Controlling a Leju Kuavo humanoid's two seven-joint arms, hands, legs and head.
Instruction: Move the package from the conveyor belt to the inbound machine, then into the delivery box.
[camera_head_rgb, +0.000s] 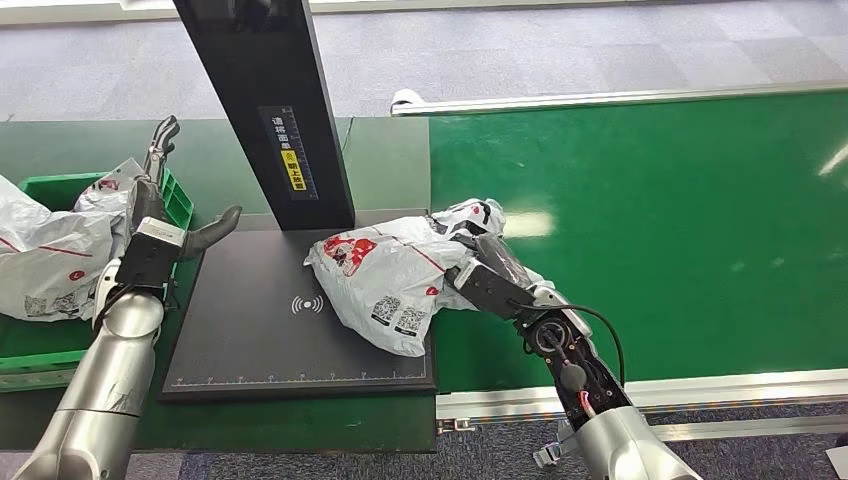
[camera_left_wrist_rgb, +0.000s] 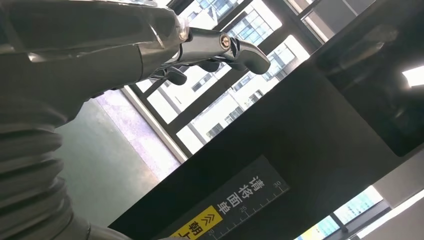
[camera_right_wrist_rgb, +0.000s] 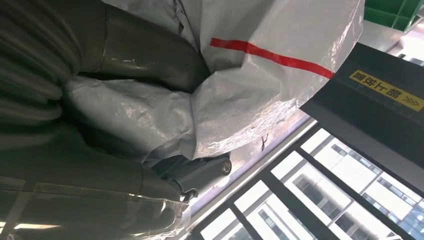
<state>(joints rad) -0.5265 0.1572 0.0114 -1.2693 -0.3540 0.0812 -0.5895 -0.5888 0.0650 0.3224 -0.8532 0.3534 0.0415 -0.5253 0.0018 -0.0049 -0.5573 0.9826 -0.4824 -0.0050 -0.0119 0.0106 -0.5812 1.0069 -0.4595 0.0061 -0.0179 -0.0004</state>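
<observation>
A white plastic package (camera_head_rgb: 395, 275) with red print and QR labels lies on the right part of the black inbound machine plate (camera_head_rgb: 260, 340), overhanging onto the green conveyor belt (camera_head_rgb: 650, 230). My right hand (camera_head_rgb: 478, 262) grips its right end; in the right wrist view the thumb and fingers (camera_right_wrist_rgb: 200, 172) close around the crinkled white bag (camera_right_wrist_rgb: 260, 80). My left hand (camera_head_rgb: 165, 205) hovers open at the plate's left edge, fingers spread and raised, holding nothing. The left wrist view shows its fingers (camera_left_wrist_rgb: 220, 47) apart beside the machine's black column (camera_left_wrist_rgb: 300, 165).
The machine's black column (camera_head_rgb: 270, 110) rises at the plate's back. A green delivery box (camera_head_rgb: 60, 330) at the left holds other white packages (camera_head_rgb: 50, 255). A metal rail (camera_head_rgb: 620, 100) borders the belt's far side. Grey floor lies beyond.
</observation>
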